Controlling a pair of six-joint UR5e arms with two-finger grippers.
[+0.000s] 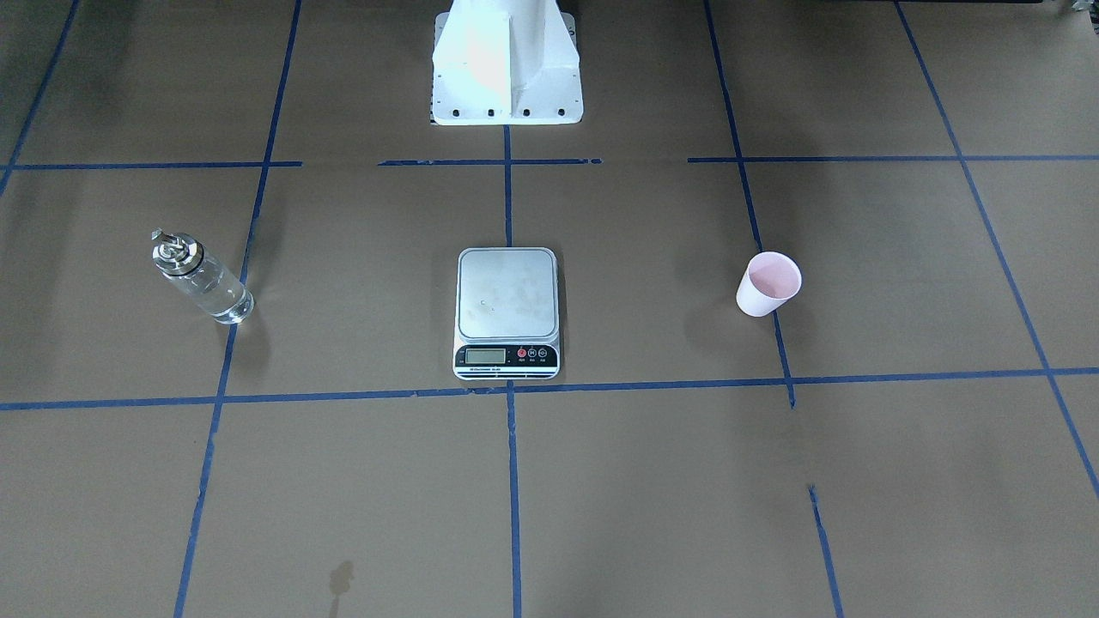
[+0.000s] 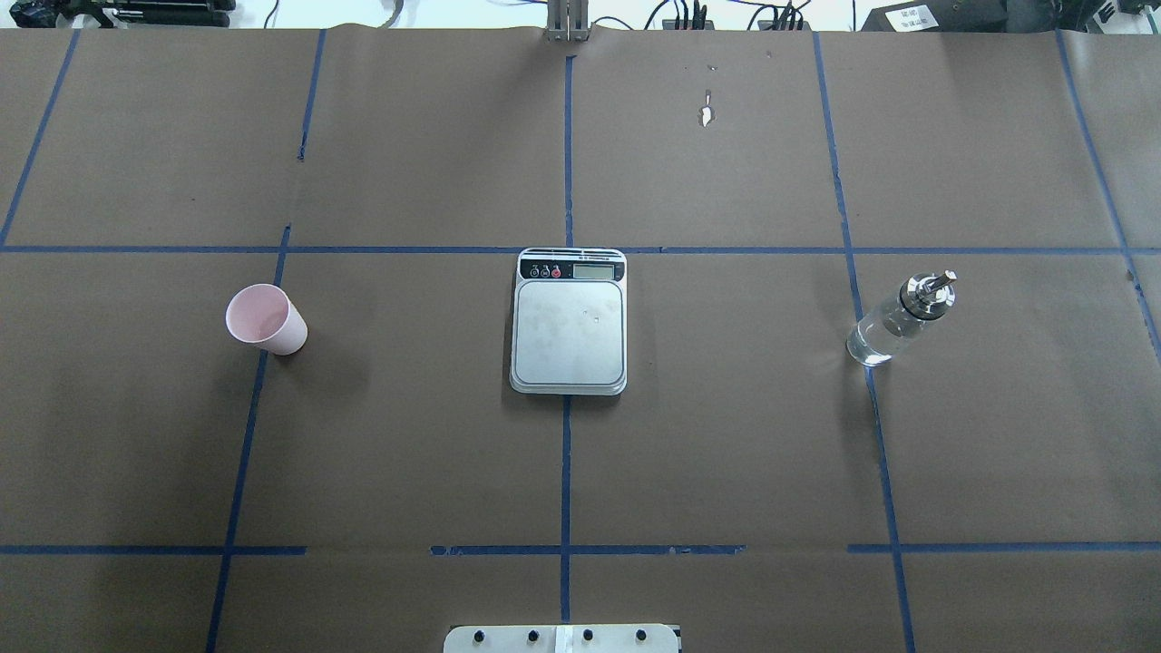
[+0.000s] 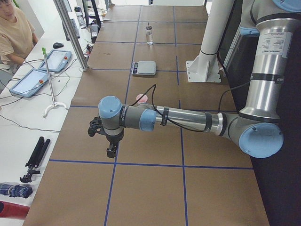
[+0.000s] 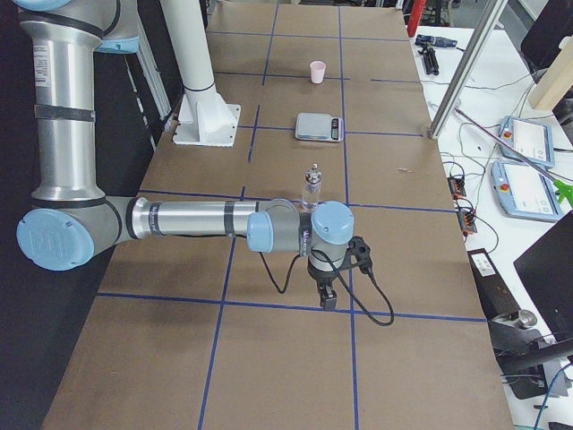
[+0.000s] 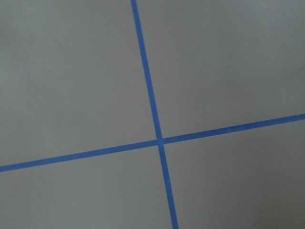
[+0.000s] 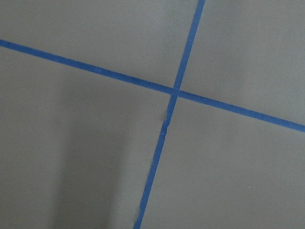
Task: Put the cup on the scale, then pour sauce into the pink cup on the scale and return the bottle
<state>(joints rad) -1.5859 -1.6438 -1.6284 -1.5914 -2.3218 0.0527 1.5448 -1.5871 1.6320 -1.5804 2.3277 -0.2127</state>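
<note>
Left gripper (image 3: 111,151) shows only in the left side view: it points down above the table (image 2: 726,435), near a crossing of blue tape (image 5: 159,140). Whether its fingers are spread or pressed together cannot be told at that size. Right gripper (image 4: 328,300) shows only in the right side view, also pointing down over a tape crossing, and its opening likewise cannot be told. Neither touches a task item. Both wrist views show only brown paper and crossed tape, with no fingers in frame. The scale (image 2: 569,332) lies flat at the table's centre on a tape line, platform bare, display strip on the side away from the robot. The digits on its display are too small to read. The cup (image 2: 266,319) stands upright on the robot's left, well apart from the scale, beside a tape line. The bottle (image 2: 898,322) stands upright on the robot's right, well apart from the scale, with clear sauce (image 2: 875,340) in its lower part. In the left side view the left arm (image 3: 183,118) covers most of the cup; in the right side view the right arm (image 4: 197,219) cuts off the bottle's base. The robot base (image 1: 506,64) is cut off at the frame edge in both central views. A person (image 3: 14,33) sits at the bench beside the table, partly out of frame.
</note>
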